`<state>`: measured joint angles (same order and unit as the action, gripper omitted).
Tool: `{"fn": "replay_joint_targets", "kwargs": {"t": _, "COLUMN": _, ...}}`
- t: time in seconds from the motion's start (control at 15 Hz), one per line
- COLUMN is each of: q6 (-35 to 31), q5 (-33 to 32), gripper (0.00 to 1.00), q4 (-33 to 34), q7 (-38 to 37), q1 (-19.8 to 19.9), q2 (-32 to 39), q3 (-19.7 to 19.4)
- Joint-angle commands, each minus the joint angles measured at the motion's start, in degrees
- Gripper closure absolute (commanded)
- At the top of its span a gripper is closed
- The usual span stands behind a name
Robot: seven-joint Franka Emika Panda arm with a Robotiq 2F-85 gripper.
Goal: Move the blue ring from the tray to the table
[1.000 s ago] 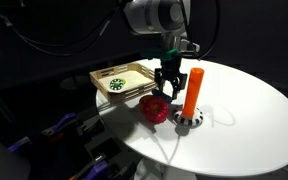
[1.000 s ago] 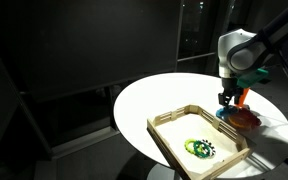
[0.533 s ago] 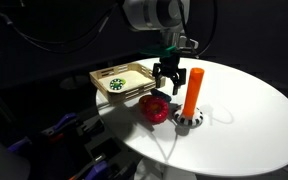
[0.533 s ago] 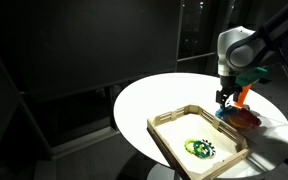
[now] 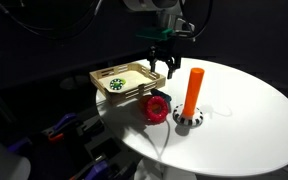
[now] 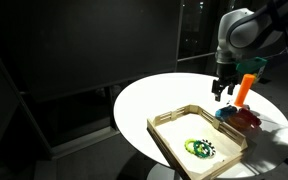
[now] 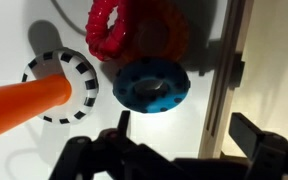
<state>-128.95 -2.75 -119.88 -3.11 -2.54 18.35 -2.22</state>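
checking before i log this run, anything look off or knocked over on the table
One thing stands out. The blue ring sits tilted, leaning on the orange ring, close beside the red ring and the tray rim; the orange peg stands upright in an exterior view.

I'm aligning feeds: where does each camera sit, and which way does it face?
Exterior view: beside the table, orange peg nearest, tray behind; gripper shows.
Exterior view: higher, green ring nearest, peg beyond; arm shows.
Wrist view: straight down on the blue ring; jaws along the bottom.
Shared: all three show the red ring.
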Motion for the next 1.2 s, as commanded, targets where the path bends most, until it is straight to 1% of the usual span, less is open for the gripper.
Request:
{"fn": "replay_joint_targets", "kwargs": {"t": 0.0, "q6": 4.87, "q5": 3.05, "gripper": 0.0, "q4": -0.85, "q7": 4.33, "q1": 1.39, "q2": -4.29, "q3": 2.1}}
{"fn": "replay_joint_targets", "kwargs": {"t": 0.2, "q6": 10.25, "q5": 4.19, "gripper": 0.0, "q4": -0.61, "q7": 5.96, "q1": 1.06, "q2": -6.54, "q3": 2.68}}
{"fn": "replay_joint_targets", "kwargs": {"t": 0.33, "q6": 14.16, "q5": 3.8, "gripper": 0.0, "q4": -0.58, "q7": 5.81, "q1": 0.75, "q2": -8.14, "q3": 2.84}}
{"fn": "replay_joint_targets", "kwargs": {"t": 0.53, "q6": 18.07, "q5": 3.33, "gripper": 0.0, "q4": -1.13, "q7": 4.82, "q1": 0.45, "q2": -10.7, "q3": 3.05}}
{"fn": "replay_joint_targets", "kwargs": {"t": 0.73, "q6": 19.79, "q5": 3.91, "gripper": 0.0, "q4": -2.09, "q7": 3.82, "q1": 0.43, "q2": -13.66, "q3": 3.14}}
{"fn": "replay_joint_targets", "kwargs": {"t": 1.13, "q6": 19.33, "q5": 6.53, "gripper": 0.0, "q4": -5.07, "q7": 2.46, "q1": 0.52, "q2": -19.62, "q3": 3.04}}
